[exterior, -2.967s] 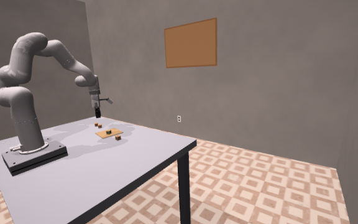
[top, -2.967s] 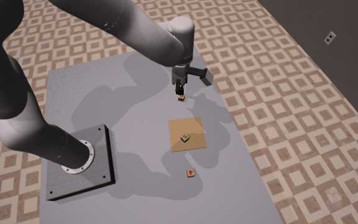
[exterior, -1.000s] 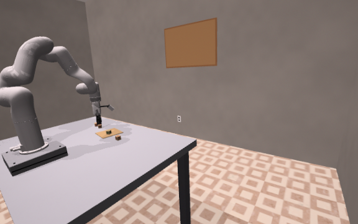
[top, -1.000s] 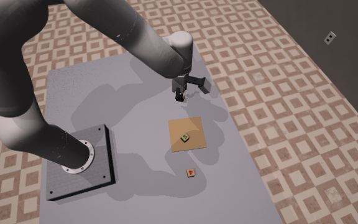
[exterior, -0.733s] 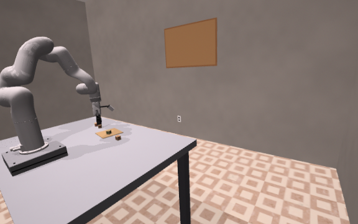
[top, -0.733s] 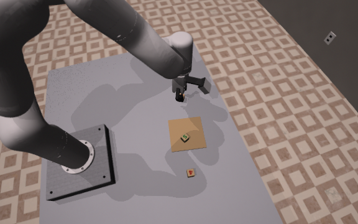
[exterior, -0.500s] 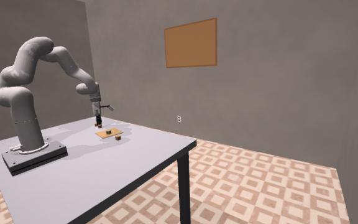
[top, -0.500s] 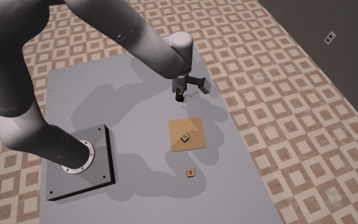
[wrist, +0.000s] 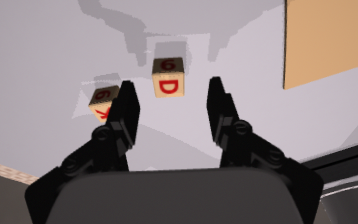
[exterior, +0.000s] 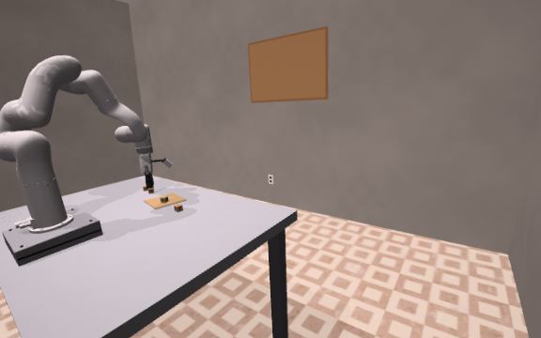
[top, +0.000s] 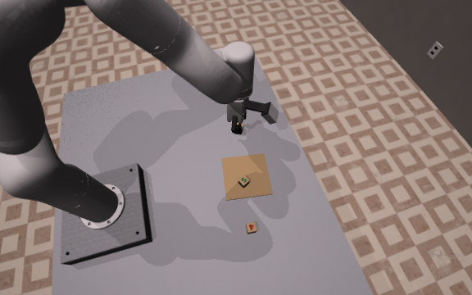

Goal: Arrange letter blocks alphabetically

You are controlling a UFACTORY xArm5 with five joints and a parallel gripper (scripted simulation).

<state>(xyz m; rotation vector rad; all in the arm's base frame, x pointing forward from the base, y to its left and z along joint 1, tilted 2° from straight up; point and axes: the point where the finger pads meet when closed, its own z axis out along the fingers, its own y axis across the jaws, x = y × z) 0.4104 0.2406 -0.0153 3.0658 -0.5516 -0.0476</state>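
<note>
Tan square mat (top: 247, 176) flat on grey tabletop (top: 146, 135), green-lettered block (top: 243, 181) on it, red-marked block (top: 251, 228) off it, D block (wrist: 168, 76) and half-hidden K-like block (wrist: 102, 101) beyond the mat, black jaws spread, holding nothing.

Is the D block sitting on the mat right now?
No, the D block lies on the grey table, apart from the mat at the right.

On the tan mat (top: 247, 176) lies the green-S block (top: 243, 181). Off it — the D block (wrist: 168, 76), a red-lettered neighbour (wrist: 102, 102) beside it. Another red-marked block (top: 251, 228) sits apart.
</note>
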